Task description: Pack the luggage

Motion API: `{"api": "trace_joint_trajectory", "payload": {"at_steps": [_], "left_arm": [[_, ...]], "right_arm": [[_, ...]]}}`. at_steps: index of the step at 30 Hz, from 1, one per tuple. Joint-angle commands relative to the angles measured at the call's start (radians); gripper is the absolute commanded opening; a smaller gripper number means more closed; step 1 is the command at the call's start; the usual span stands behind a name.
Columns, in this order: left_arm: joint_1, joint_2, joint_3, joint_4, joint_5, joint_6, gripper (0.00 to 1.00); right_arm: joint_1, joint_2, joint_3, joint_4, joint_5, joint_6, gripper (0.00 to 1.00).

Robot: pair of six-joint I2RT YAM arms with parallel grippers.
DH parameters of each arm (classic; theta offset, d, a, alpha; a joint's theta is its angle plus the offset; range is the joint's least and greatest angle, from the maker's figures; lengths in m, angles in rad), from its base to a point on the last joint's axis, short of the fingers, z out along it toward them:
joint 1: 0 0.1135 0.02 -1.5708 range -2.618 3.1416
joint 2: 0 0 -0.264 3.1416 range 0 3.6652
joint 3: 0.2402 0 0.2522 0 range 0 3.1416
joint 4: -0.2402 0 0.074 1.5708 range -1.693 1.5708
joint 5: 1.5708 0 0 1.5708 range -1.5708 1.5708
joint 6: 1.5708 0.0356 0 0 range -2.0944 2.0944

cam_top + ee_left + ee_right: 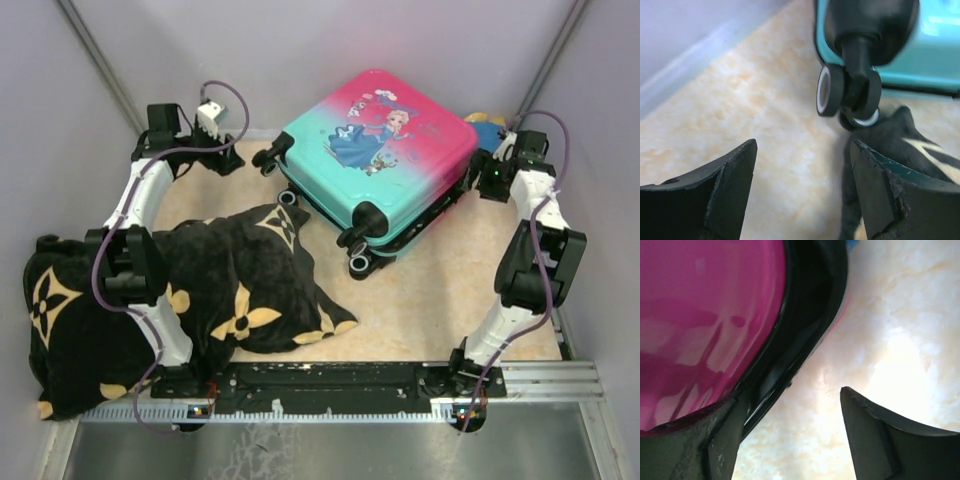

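The luggage [385,150], a pink-to-teal hard-shell suitcase with a princess print, lies flat on the table at the back right, wheels toward the left and front. My left gripper [240,163] is open and empty, well above the table just left of a black wheel [832,90]; in the left wrist view the gripper [802,145] frames bare tabletop. My right gripper [478,180] is open at the suitcase's right edge. In the right wrist view the gripper [790,395] has its left finger [715,440] against the black seam under the pink shell [700,315].
A big black blanket with tan flowers [230,290] lies crumpled at the left and centre, one corner reaching the suitcase wheels [900,135]. A blue and yellow object [487,122] sits behind the suitcase. Grey walls close in the table on three sides.
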Motion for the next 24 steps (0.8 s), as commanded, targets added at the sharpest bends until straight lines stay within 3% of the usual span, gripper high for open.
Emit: {"api": "trace_joint_trajectory", "payload": {"at_steps": [1,4,8,12,19,24], "left_arm": [[0.018,0.048,0.065,0.244,-0.083,-0.146,0.81],[0.013,0.158,0.181,0.319,-0.173,-0.230,0.81],[-0.042,0.289,0.328,0.322,-0.200,-0.210,0.77],[-0.117,0.375,0.402,0.265,-0.184,-0.137,0.74],[-0.202,0.372,0.324,0.231,-0.102,-0.059,0.66],[-0.249,0.236,0.098,0.233,0.051,0.002,0.61]], "right_arm": [[0.030,-0.244,-0.079,0.097,-0.127,0.010,0.76],[0.022,-0.312,-0.166,0.093,-0.062,0.025,0.73],[0.022,-0.345,-0.282,0.096,-0.010,0.057,0.53],[0.028,-0.357,-0.347,0.121,-0.008,0.100,0.41],[0.095,-0.290,-0.426,0.202,-0.038,0.118,0.33],[0.102,-0.201,-0.345,0.231,-0.062,0.097,0.32]]}}
